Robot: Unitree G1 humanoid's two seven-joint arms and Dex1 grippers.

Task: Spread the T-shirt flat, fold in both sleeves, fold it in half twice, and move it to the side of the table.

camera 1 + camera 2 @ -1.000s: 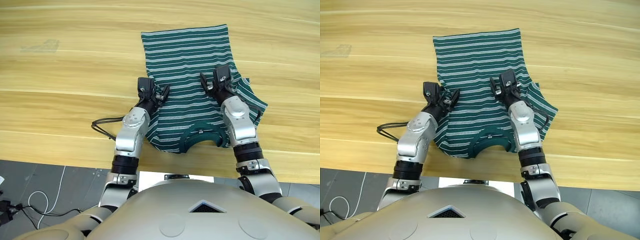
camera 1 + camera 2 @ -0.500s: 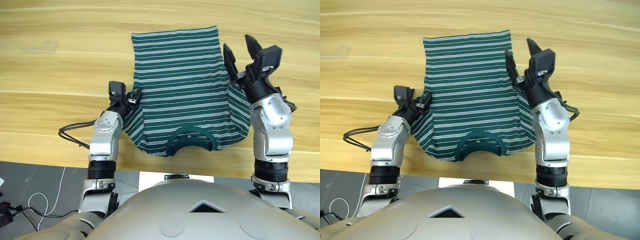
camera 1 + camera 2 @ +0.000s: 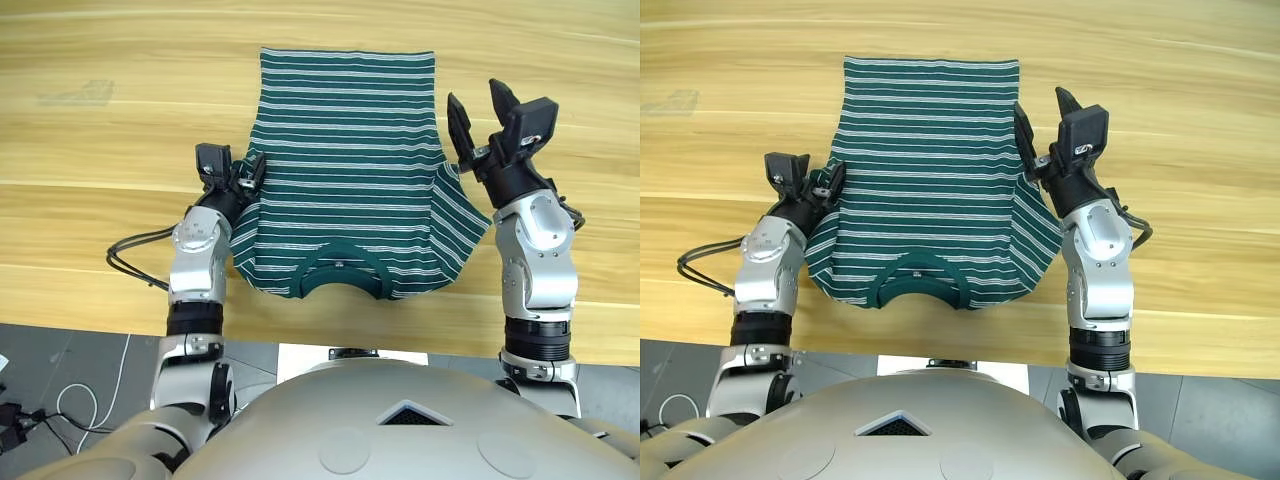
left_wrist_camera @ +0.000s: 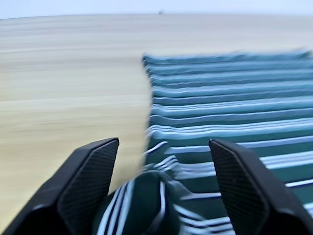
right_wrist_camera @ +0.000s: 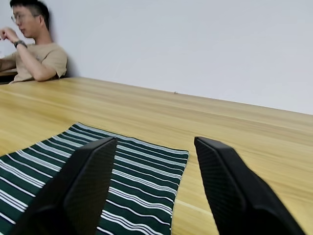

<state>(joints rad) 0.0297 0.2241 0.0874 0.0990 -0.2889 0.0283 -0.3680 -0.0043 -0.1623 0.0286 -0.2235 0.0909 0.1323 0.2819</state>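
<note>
T-shirt (image 3: 345, 150) lies on the surface (image 3: 120, 60), collar toward robot. Left hand (image 3: 235, 170) spread astride bunched sleeve; right hand (image 3: 478, 110) spread, poised beside other sleeve. Risk: pinching the bunch likely drags the body askew.

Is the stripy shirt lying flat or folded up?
Mostly flat. The shirt lies spread on the table, collar nearest the robot; only the sleeve by the left gripper looks bunched.

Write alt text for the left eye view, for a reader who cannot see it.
A green striped T-shirt lies spread on a wooden table, collar nearest the robot. The left gripper is open at the shirt's left sleeve, and the right gripper is open beside the right sleeve.
</note>
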